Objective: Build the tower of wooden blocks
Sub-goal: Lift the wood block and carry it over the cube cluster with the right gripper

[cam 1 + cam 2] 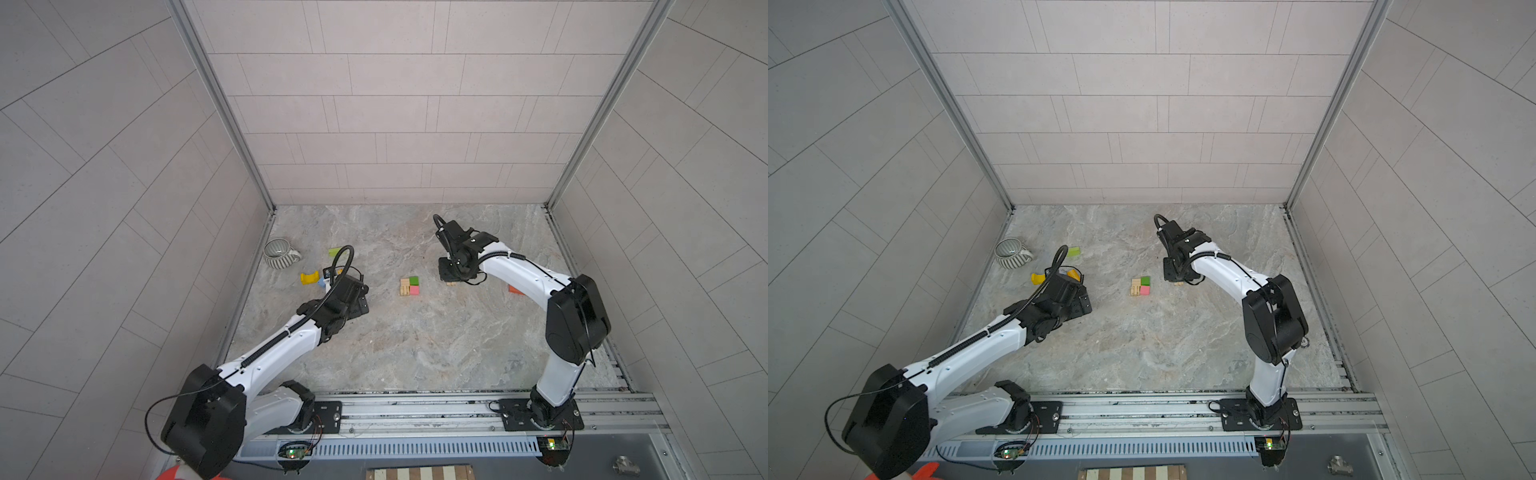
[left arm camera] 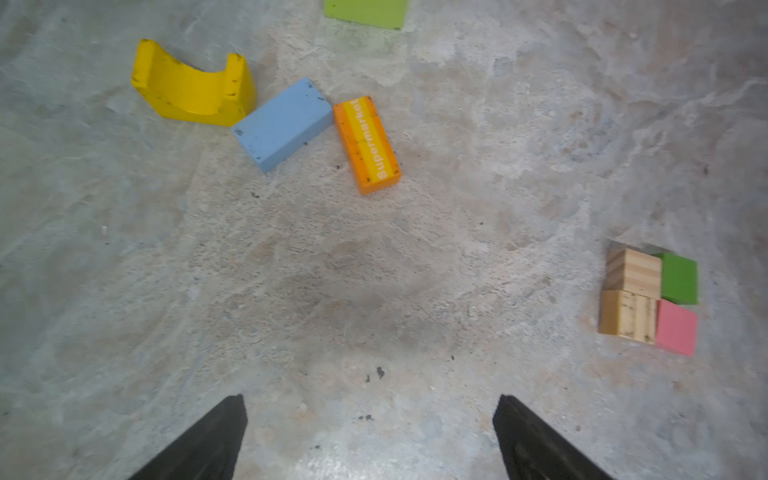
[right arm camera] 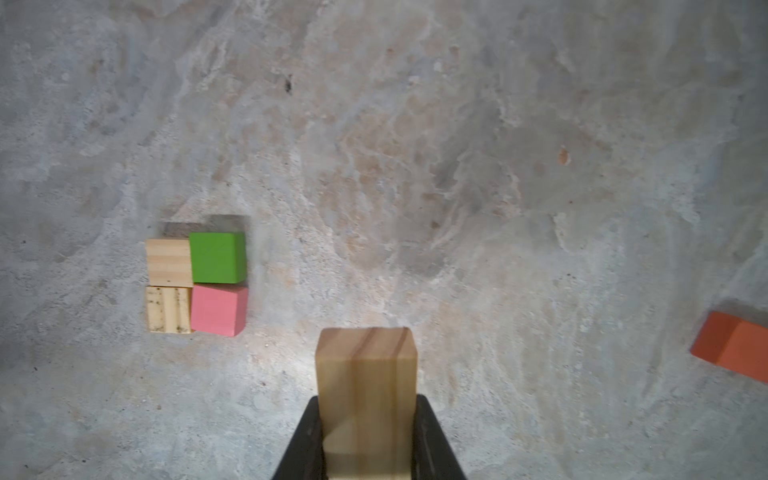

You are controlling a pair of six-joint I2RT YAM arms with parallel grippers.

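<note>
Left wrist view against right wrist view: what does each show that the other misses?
Left wrist only: yellow arch, blue block, Supermarket block, light green block, open left claw. Right wrist only: right claw shut on a tan block, an orange block. Both: the two-by-two cluster of two tan, one green, one pink cube.
</note>
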